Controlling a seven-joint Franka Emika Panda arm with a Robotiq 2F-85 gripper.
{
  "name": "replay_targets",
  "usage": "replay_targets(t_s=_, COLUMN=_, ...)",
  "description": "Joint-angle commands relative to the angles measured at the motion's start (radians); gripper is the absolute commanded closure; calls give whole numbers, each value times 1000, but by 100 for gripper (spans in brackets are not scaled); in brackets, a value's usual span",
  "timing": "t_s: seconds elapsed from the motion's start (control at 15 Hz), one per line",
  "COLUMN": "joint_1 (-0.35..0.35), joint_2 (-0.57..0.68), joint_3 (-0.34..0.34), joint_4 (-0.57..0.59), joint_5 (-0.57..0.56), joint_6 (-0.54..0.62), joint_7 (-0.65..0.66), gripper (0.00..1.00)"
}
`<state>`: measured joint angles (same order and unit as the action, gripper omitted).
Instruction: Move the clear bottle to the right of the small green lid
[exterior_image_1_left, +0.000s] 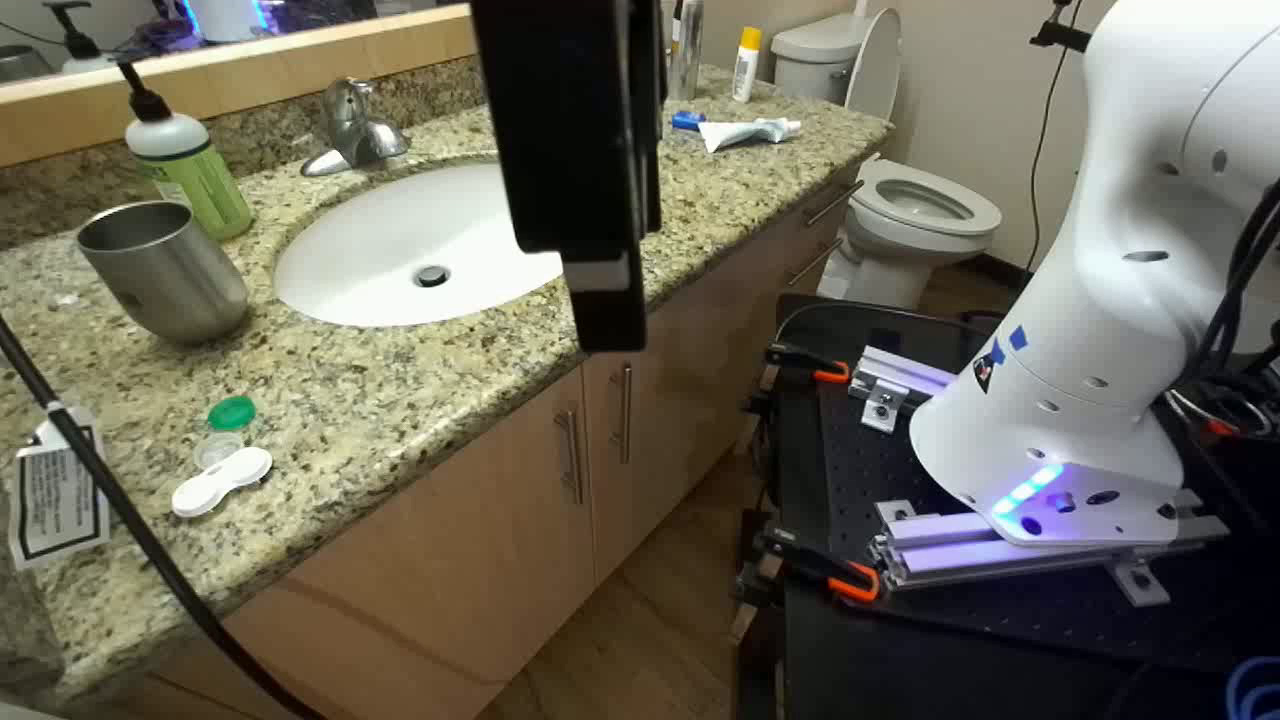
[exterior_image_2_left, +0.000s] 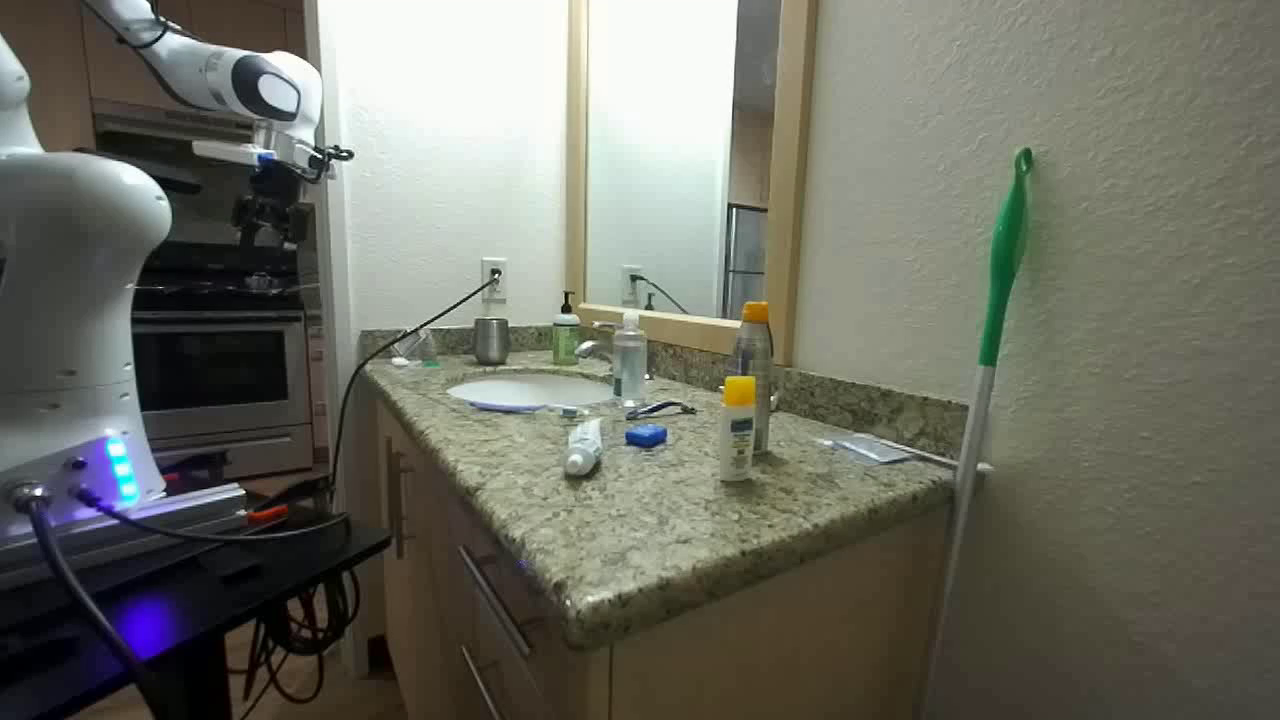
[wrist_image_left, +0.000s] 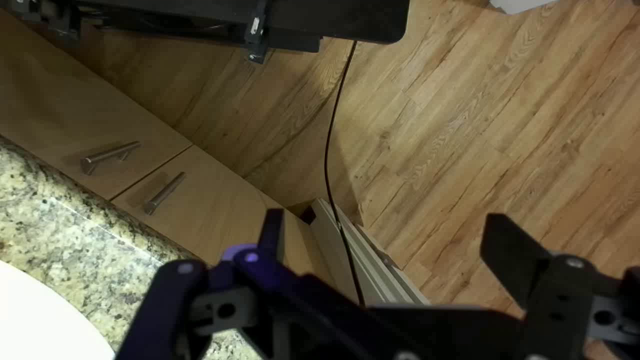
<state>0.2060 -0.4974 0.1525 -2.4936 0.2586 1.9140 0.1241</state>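
And there stands the clear bottle (exterior_image_2_left: 630, 362), upright on the worktop (exterior_image_2_left: 610, 560) in an exterior view, just beside the sink (exterior_image_2_left: 530, 388) and over toward the back edge. What a slender thing: see-through sides, shoulders drawing in to a narrow neck, a pale cap on top, and a greenish patch low on one flank, too small to make out.

Across the sink from it, well apart, lies the small green lid (exterior_image_1_left: 232, 412), a flat bright disc near the end of the worktop, closer to the front edge than the back. Just beside it, on the front-edge side, a translucent disc (exterior_image_1_left: 218, 448), then a white two-lobed case (exterior_image_1_left: 222, 481). Farther back stands the steel cup (exterior_image_1_left: 170, 280), upright, and behind that, by the back edge, the black-topped green bottle (exterior_image_1_left: 205, 190).

Over to the end effector (wrist_image_left: 387, 225): fingers (wrist_image_left: 515, 260) spread wide, floorboards (wrist_image_left: 450, 240) showing straight through the broad gap, nothing in its hold. It hangs well above worktop height, out past the front edge.
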Motion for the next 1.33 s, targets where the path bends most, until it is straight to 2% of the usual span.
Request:
replay_targets(t_s=0.0, joint_1=-9, joint_2=0, joint_3=7, joint_4=1, joint_5=3, joint_6=-3, joint_7=-3, gripper=0)
replay_targets(t_s=0.2, joint_1=-9, joint_2=0, joint_3=7, joint_4=1, joint_5=3, joint_6=-3, joint_7=-3, gripper=0)
replay_targets(t_s=0.27, joint_1=-38, joint_2=-5, joint_3=-5, joint_4=-5, joint_5=-12, joint_6=19, joint_7=21, gripper=0)
replay_targets(t_s=0.33, joint_1=-78, joint_2=-36, joint_3=-39, joint_4=-30, joint_5=-18, joint_6=59, joint_7=33, gripper=0)
replay_targets(t_s=0.53, joint_1=-167, joint_2=-116, joint_3=-152, joint_4=-61, joint_5=-19, joint_6=25, joint_7=11, gripper=0)
replay_targets(t_s=0.93, joint_1=-401, joint_2=-241, joint_3=-401, joint_4=-66, joint_5=-18, joint_6=-19, joint_7=-30, gripper=0)
replay_targets(t_s=1.0, joint_1=-357, joint_2=-192, joint_3=-339, joint_4=-43, joint_5=-9, joint_6=-4, joint_7=-15, gripper=0)
replay_targets(t_s=1.13, joint_1=-383, joint_2=-212, joint_3=-368, joint_4=-43, joint_5=-8, joint_6=-7, joint_7=-40, gripper=0)
replay_targets(t_s=1.27, joint_1=-372, joint_2=-206, joint_3=-341, joint_4=-43, joint_5=-8, joint_6=-6, joint_7=-28, gripper=0)
